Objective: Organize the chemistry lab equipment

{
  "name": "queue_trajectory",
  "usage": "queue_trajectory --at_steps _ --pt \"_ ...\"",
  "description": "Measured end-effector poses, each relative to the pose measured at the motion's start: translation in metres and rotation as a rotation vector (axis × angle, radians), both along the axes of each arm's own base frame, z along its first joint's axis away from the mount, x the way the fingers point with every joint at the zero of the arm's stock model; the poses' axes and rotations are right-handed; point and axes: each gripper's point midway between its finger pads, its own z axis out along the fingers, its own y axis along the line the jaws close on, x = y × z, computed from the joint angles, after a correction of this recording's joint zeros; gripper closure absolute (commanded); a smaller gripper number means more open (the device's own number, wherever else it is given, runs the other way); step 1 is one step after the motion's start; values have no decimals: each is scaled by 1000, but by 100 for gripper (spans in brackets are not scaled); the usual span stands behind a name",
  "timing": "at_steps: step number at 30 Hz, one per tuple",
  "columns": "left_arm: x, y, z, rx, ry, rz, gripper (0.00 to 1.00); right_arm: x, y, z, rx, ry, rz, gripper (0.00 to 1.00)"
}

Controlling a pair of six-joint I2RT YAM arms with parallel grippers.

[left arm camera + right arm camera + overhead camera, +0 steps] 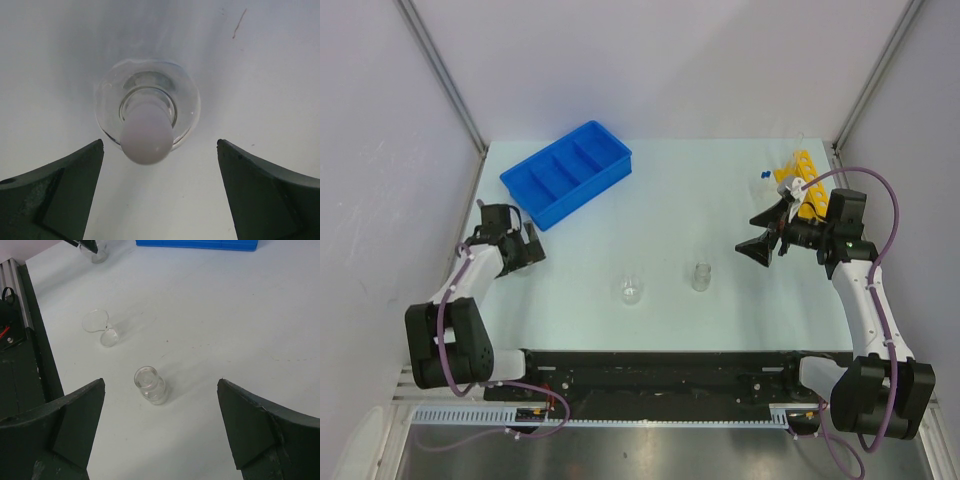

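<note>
A small clear glass vessel with a frosted round top stands on the table straight below my left gripper, which is open with a finger on either side of it and apart from it. From above, the left gripper is at the table's left, just in front of the blue divided tray. My right gripper is open and empty above the table, facing the glass vial and the beaker. The vial and beaker stand mid-table. The yellow holed rack lies behind the right gripper.
Two small blue caps lie left of the yellow rack. White walls with metal rails close in the table on the left, right and back. The black base rail runs along the near edge.
</note>
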Motion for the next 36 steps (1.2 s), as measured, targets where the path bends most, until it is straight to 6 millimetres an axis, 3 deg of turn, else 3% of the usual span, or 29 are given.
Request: queue_trajectory --at_steps 16,24,28,32,36 --pt "17 14 -15 38 95 57 3 0 1 0 -1 1 2 0" --pt "23 18 -19 53 114 62 11 -1 2 -1 -1 4 5 0" --pt "22 19 -23 55 129 56 30 -1 2 -1 -2 7 4 0" --pt "22 19 -22 61 131 41 58 -1 1 -1 -4 2 5 0" --pt "22 18 -16 64 113 17 65 -1 1 -1 -5 2 5 0"
